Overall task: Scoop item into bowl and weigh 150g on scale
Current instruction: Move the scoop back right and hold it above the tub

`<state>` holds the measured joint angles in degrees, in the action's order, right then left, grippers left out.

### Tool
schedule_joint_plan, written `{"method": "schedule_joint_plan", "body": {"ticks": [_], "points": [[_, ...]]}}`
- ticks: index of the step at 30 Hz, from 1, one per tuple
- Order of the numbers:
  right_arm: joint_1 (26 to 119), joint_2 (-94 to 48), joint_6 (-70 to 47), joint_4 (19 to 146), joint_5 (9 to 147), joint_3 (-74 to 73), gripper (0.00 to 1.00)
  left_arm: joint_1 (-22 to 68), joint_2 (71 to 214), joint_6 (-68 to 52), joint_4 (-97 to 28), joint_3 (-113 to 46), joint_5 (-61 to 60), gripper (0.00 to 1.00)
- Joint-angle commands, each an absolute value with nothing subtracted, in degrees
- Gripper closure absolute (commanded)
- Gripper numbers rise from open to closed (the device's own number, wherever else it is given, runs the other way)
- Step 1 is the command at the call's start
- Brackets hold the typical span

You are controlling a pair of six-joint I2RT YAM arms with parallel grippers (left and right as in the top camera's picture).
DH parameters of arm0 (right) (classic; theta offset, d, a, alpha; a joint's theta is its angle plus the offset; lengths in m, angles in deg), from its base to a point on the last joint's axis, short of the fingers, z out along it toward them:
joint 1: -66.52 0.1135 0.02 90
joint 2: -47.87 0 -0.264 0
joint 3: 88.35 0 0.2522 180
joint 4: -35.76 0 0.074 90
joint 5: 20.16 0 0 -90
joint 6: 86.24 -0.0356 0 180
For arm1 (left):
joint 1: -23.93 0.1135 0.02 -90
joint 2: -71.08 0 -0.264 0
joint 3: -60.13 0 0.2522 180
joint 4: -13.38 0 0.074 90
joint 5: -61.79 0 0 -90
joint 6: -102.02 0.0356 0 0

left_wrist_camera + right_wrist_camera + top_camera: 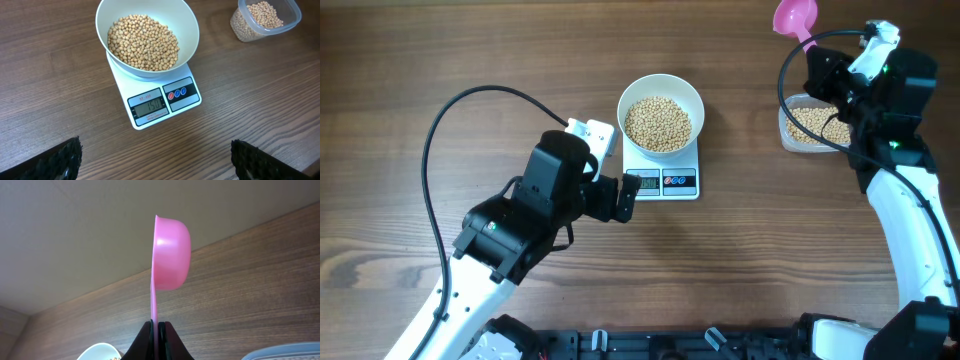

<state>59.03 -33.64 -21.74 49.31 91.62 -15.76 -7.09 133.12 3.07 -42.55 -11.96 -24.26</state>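
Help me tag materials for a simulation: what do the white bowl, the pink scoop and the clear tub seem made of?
The bowl: smooth, opaque white with a soft sheen; ceramic or melamine, the look leaves it open. The scoop: pink plastic, thin and slightly translucent, light glowing through its cup. The tub: clear plastic, beans visible through its wall.
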Motion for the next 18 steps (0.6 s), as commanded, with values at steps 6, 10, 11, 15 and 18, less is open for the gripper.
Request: {"method": "schedule_joint_plan", "body": {"ticks": [6, 10, 11, 15, 18], "points": [[59.1, -33.2, -21.7, 49.6, 90.9, -15.7, 0.96, -6.9, 133.3, 2.5, -42.4, -12.3, -23.8, 0.00], [59.1, -33.2, -21.7, 49.6, 90.9, -15.7, 0.96, -6.9, 133.3, 2.5, -42.4, -12.3, -23.8, 0.00], [59.1, -33.2, -21.7, 49.6, 90.9, -15.7, 0.96, -6.9, 133.3, 2.5, -42.4, -12.3, -23.8, 0.00], [59.1, -33.2, -21.8, 49.6, 90.9, -15.7, 0.96, -6.9, 133.3, 2.5, -42.4, -12.3, -23.8, 0.00], [59.1, -33.2, -21.8, 49.6, 90.9, -15.7, 0.96, -6.9, 133.3, 2.5, -42.4, -12.3, -23.8, 0.00]]}}
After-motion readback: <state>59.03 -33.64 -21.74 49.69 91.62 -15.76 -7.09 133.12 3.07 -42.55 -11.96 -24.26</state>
